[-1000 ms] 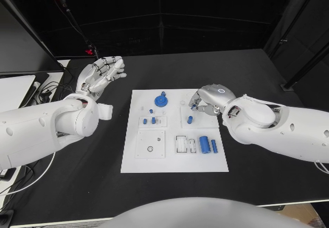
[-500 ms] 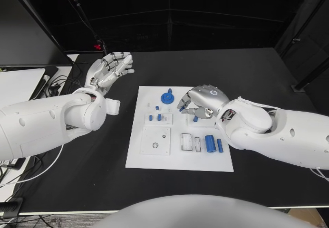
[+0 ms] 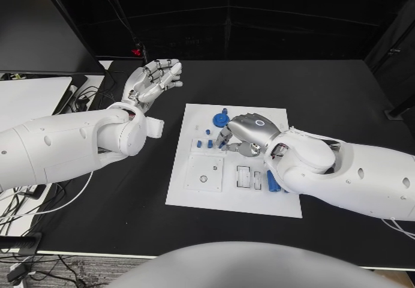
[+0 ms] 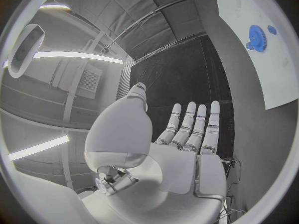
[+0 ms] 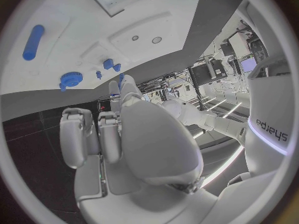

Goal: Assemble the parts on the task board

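Note:
The white task board (image 3: 201,195) lies mid-table and also appears in the wrist views (image 4: 269,79) (image 5: 74,15). A blue gear (image 3: 222,120) (image 4: 254,35) (image 5: 71,79) stands near its far edge, and two small blue pegs (image 3: 205,143) (image 5: 111,64) sit closer in. My right hand (image 3: 248,132) hovers over the board's far half with its fingers curled down, and it pinches a small blue part (image 3: 223,144) (image 5: 121,77) at its fingertips beside the pegs. My left hand (image 3: 154,81) (image 4: 187,134) is raised over the bare table left of the board, fingers straight and apart, holding nothing.
A blue cylinder (image 3: 271,179) (image 5: 33,42) lies on the board's right side, partly under my right forearm. Recessed white slots (image 3: 249,177) and a square panel with a hole (image 3: 204,177) sit on the near half. Cables (image 3: 26,198) hang off the table's left edge.
The camera has shifted. Relative to the board, my right hand has moved left from the right column toward the two small pegs, carrying the small blue part. My left hand stays raised and open.

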### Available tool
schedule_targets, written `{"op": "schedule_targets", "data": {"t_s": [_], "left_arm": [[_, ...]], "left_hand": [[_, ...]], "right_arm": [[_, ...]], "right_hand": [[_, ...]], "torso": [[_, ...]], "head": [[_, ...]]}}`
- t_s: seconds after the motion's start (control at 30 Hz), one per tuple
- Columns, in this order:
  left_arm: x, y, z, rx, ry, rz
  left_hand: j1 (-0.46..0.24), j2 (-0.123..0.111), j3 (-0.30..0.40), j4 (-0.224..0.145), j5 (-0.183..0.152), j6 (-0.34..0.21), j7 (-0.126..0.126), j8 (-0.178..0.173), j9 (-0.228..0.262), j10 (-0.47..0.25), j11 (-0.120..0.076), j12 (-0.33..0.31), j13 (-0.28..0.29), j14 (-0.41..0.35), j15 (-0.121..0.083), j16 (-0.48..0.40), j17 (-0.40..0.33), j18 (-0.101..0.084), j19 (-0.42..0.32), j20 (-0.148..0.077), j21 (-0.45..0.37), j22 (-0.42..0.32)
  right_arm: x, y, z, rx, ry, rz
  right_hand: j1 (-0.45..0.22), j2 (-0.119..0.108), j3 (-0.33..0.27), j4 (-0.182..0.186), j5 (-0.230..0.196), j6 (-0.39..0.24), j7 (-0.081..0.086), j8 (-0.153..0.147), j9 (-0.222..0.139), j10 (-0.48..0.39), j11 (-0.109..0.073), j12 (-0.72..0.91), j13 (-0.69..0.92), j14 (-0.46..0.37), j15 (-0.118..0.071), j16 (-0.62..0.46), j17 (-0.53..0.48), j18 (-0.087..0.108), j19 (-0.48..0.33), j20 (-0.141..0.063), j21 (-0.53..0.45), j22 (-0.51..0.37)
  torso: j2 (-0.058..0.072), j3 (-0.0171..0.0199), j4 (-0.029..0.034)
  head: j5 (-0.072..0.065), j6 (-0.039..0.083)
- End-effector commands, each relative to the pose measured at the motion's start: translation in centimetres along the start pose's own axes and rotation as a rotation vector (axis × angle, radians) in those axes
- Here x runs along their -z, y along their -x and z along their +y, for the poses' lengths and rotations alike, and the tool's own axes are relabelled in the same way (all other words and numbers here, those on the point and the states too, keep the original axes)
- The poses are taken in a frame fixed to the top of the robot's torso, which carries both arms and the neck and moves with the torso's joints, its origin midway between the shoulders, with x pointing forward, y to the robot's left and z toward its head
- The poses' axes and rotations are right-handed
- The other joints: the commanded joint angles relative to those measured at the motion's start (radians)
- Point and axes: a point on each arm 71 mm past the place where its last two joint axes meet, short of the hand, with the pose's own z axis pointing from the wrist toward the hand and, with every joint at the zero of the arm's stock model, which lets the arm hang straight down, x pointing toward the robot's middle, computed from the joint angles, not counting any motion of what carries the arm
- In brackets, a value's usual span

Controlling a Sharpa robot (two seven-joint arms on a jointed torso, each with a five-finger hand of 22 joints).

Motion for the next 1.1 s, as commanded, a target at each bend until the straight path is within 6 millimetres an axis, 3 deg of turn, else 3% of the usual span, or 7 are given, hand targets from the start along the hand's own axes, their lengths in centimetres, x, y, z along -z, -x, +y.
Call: {"op": "schedule_targets", "data": {"t_s": [0.03, 0.63, 0.97, 1.1], "left_arm": [[0.0, -0.1, -0.9, 0.006, -0.123, 0.006], [0.0, 0.0, -0.9, 0.007, -0.123, 0.006], [0.0, -0.1, -0.9, 0.007, -0.122, 0.007], [0.0, -0.1, -0.9, 0.008, -0.122, 0.007]], "left_hand": [[-0.002, 0.009, 0.006, 0.0, -0.007, -0.006, 0.149, 0.003, -0.001, -0.005, 0.0, 0.003, -0.002, -0.006, 0.002, 0.007, -0.001, -0.008, 0.005, 0.0, 0.005, -0.002], [-0.002, 0.009, 0.006, 0.0, -0.007, -0.006, 0.149, 0.003, -0.001, -0.005, 0.0, 0.003, -0.002, -0.006, 0.002, 0.007, -0.001, -0.008, 0.005, 0.0, 0.005, -0.002], [-0.001, 0.011, 0.007, 0.0, -0.006, -0.007, 0.149, 0.005, -0.002, -0.006, 0.0, 0.006, -0.003, -0.007, 0.002, 0.009, -0.003, -0.008, 0.005, 0.0, 0.005, -0.002], [-0.001, 0.012, 0.007, 0.0, -0.006, -0.007, 0.149, 0.006, -0.002, -0.006, 0.0, 0.006, -0.003, -0.007, 0.002, 0.009, -0.003, -0.008, 0.005, 0.0, 0.005, -0.002]], "right_arm": [[-0.3, -0.7, 0.6, 0.005, 0.027, 0.046], [-1.0, -3.1, 1.4, 0.044, 0.041, 0.134], [-1.2, -4.0, 1.6, 0.058, 0.046, 0.163], [-1.2, -4.1, 1.6, 0.061, 0.049, 0.166]], "right_hand": [[0.004, -0.002, 0.007, 0.001, 0.005, 0.005, 0.006, -0.005, 0.0, -0.002, 0.009, -0.003, 0.001, 0.104, 0.01, 0.003, 0.263, 0.0, 0.072, 0.006, -0.005, 0.243], [0.006, -0.002, 0.012, 0.0, 0.006, 0.005, 0.007, -0.007, 0.0, -0.005, 0.01, -0.003, 0.001, 0.104, 0.011, 0.003, 0.263, 0.0, 0.072, 0.007, -0.006, 0.242], [0.005, -0.002, 0.015, 0.0, 0.006, 0.004, 0.008, -0.009, 0.0, -0.006, 0.011, -0.003, 0.001, 0.104, 0.012, 0.003, 0.263, 0.001, 0.07, 0.008, -0.009, 0.241], [0.005, -0.002, 0.015, 0.0, 0.006, 0.004, 0.008, -0.009, 0.0, -0.006, 0.011, -0.003, 0.001, 0.104, 0.012, 0.003, 0.263, 0.001, 0.069, 0.008, -0.01, 0.241]], "torso": [[-0.001, -0.0012, -0.0018], [0.0, 0.0004, -0.0013], [-0.001, -0.0011, -0.0022], [0.0, -0.001, -0.0029]], "head": [[0.009, -0.002], [0.008, -0.002], [0.003, -0.002], [0.007, -0.002]]}}
